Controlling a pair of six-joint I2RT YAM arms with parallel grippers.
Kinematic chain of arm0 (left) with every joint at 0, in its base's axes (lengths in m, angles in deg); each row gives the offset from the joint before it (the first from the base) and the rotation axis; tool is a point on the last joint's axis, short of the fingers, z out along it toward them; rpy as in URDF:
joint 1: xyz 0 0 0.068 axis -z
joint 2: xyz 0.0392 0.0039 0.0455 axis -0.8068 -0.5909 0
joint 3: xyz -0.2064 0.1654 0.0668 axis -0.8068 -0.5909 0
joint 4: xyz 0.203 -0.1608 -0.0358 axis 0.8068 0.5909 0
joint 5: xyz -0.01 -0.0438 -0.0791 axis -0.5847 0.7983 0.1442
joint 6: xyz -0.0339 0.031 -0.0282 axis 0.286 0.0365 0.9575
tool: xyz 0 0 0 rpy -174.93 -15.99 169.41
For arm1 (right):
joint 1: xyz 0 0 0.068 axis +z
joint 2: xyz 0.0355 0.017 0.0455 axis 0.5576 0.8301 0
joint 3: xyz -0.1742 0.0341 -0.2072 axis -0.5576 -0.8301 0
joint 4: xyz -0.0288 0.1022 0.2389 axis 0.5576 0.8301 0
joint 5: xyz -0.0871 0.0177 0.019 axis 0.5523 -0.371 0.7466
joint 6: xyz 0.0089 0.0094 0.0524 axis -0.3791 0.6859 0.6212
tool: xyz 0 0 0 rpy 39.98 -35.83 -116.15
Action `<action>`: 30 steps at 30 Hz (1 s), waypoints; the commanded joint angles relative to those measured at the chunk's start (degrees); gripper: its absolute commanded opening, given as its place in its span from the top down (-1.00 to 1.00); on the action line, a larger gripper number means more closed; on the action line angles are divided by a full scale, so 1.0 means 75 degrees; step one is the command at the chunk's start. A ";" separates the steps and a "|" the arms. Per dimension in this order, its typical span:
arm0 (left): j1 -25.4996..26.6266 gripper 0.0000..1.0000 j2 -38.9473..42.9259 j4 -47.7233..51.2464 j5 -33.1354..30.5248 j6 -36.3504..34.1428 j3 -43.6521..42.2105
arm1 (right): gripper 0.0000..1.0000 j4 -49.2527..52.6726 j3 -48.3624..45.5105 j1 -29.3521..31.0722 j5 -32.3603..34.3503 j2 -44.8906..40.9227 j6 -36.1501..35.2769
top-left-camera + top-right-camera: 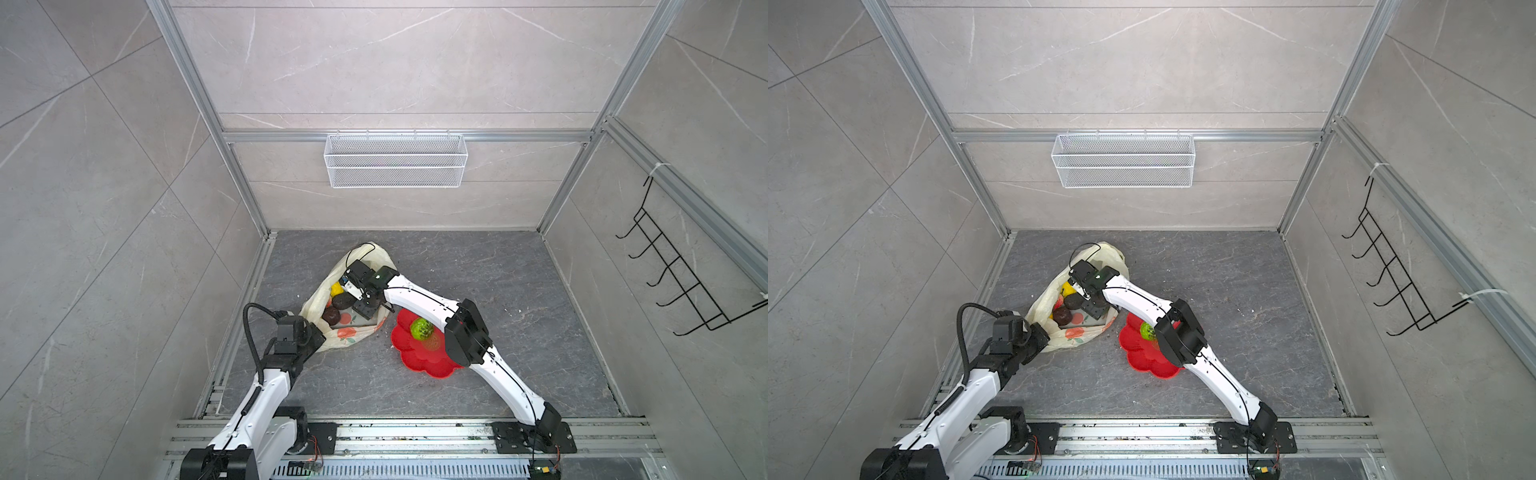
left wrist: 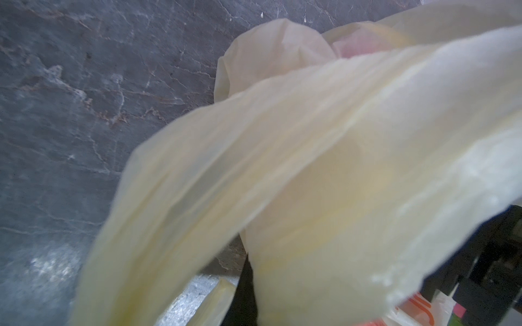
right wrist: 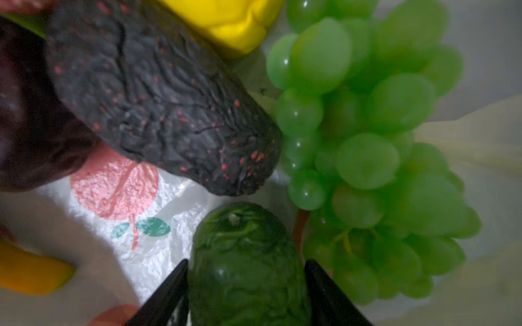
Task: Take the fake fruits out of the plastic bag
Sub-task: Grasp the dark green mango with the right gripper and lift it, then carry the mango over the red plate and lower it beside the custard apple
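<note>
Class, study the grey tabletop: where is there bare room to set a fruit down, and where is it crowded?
Bare: tabletop between red plate and right rail; the strip behind the plastic bag; the plate's front lobes. Crowded: inside the bag, where jaws of the right gripper flank a dark green fruit.

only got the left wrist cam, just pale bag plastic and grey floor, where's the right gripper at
Observer: The right gripper is down inside the plastic bag, its fingers against both sides of a dark green fruit.
Operator: anything out of the bag yet
Observer: Yes. In both top views a green bumpy ball lies on the red plate beside the bag.
Operator: what else is in there
Observer: The right wrist view shows a green grape bunch, a dark wrinkled fruit and a yellow knobbly fruit, all close around the gripper.
</note>
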 commanded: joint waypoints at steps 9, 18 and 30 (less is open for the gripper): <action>-0.0039 1.00 -0.0068 -0.0274 0.0138 -0.0264 0.0006 | 0.03 0.0377 0.0466 0.0042 -0.0412 -0.0184 0.0001; -0.0038 1.00 -0.0620 -0.0563 0.0636 -0.0512 0.0185 | 0.08 -0.0163 -0.0512 0.0105 -0.0709 -0.1650 0.0344; -0.0039 1.00 -0.0651 -0.0613 0.0827 -0.0630 0.0218 | 0.06 -0.1228 -0.4759 -0.0005 -0.0463 -0.5490 0.0793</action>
